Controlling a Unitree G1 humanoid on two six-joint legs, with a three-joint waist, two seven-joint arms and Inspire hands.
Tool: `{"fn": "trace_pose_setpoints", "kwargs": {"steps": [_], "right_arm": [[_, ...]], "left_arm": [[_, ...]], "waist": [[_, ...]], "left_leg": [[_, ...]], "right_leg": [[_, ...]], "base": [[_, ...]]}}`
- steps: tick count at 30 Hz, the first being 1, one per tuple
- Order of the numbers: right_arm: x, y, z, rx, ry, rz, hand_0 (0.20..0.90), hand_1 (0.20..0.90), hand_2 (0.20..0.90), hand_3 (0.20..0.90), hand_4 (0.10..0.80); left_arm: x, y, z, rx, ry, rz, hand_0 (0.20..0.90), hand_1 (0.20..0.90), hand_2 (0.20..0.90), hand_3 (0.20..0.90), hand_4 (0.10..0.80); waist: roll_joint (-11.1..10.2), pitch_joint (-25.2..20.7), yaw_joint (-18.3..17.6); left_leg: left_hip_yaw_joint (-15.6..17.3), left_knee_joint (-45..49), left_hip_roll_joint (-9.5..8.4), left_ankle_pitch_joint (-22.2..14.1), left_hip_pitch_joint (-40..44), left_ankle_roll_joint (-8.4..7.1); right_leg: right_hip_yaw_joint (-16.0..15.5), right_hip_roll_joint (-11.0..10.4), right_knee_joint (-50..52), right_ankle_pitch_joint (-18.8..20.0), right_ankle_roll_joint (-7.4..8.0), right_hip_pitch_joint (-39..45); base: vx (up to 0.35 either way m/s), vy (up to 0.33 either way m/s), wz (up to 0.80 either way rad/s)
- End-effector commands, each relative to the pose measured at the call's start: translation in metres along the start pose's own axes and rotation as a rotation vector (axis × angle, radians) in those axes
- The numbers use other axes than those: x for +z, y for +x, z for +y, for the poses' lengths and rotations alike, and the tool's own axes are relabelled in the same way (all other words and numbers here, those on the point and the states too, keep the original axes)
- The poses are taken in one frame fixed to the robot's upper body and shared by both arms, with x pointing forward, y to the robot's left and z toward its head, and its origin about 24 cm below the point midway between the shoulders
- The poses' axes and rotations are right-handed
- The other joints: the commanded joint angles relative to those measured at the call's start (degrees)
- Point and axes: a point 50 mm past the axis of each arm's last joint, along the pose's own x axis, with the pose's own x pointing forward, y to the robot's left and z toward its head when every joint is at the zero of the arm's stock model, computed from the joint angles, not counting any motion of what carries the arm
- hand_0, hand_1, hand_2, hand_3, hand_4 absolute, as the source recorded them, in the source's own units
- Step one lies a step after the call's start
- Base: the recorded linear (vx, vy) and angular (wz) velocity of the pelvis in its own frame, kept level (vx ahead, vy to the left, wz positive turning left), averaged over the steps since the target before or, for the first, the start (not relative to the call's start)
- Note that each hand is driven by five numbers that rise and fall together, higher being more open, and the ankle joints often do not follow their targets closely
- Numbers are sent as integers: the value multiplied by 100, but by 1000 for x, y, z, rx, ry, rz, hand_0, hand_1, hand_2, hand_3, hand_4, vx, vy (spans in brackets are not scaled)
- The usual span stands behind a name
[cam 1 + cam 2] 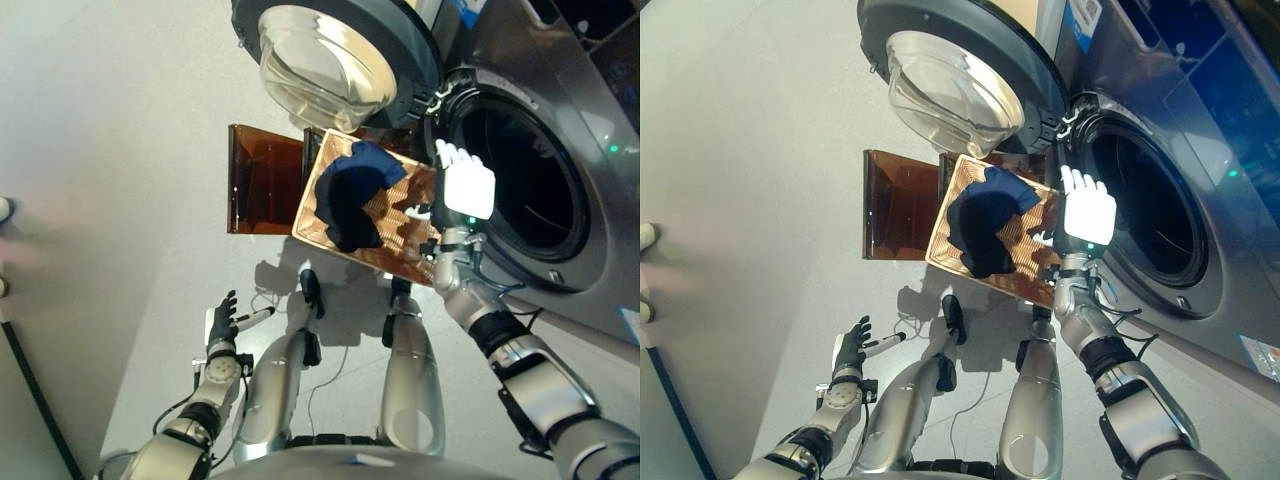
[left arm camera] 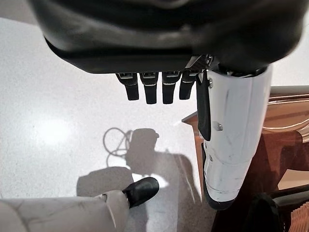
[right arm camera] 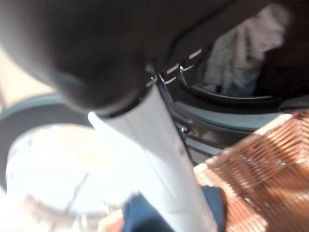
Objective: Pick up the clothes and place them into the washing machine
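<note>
Washer: the machine [image 1: 590, 150] stands at my far right, its door [image 1: 330, 60] swung wide to the left and its drum mouth [image 1: 520, 180] dark and uncovered.
Drum: in my right wrist view a pale cloth [image 3: 246, 43] already lies inside.
Basket: a wicker basket [image 1: 400, 235] sits on a stand just left of the drum mouth, below the door.
Clothes: a dark blue garment [image 1: 350, 195] lies bunched in the basket, nothing touching it.
Stand: a brown see-through stand [image 1: 262, 180] is under the basket and juts out to its left.
Right hand: my right hand [image 1: 468, 185] is raised between the basket and the drum mouth, fingers straight and held together, holding nothing.
Left hand: my left hand [image 1: 222, 320] hangs low at my near left over the bare floor [image 1: 100, 200], well apart from the basket, fingers relaxed and slightly spread, empty.
</note>
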Motion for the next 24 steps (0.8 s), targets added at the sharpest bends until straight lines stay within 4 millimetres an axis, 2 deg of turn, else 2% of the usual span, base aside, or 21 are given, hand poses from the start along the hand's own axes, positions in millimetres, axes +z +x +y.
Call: {"fn": "trace_pose_setpoints", "kwargs": {"steps": [1,4,16,24], "right_arm": [[10,20,-22,-96,-181,-155,900,900,900,900,800],[10,23,-22,-70,-285,-215,900,900,900,900,800],[39,46,-26,-41,-537,-390,900,900,900,900,800],[65,65,-40,-87,-611,-471,900,900,900,900,800]], "left_arm": [[-24,0,34,103,46,79,900,900,900,900,800],[-22,0,34,94,49,68,900,900,900,900,800],[-12,5,34,87,41,35,900,900,900,900,800],[-5,8,36,89,33,11,900,900,900,900,800]], "waist": [[-164,-372,189],[-217,-373,224],[-460,-338,435],[-545,-273,625]], "left_leg": [[206,645,171,-341,-351,-558],[162,630,173,-330,-331,-564],[6,576,192,-263,-297,-576],[-147,438,185,-129,-327,-626]], "right_leg": [[85,182,48,-95,-200,121],[56,180,35,-96,-192,153],[-140,165,-6,-102,-194,283],[-320,142,-72,-105,-196,332]], "base": [[13,-15,6],[14,-11,6],[0,-10,9],[1,-14,11]]}}
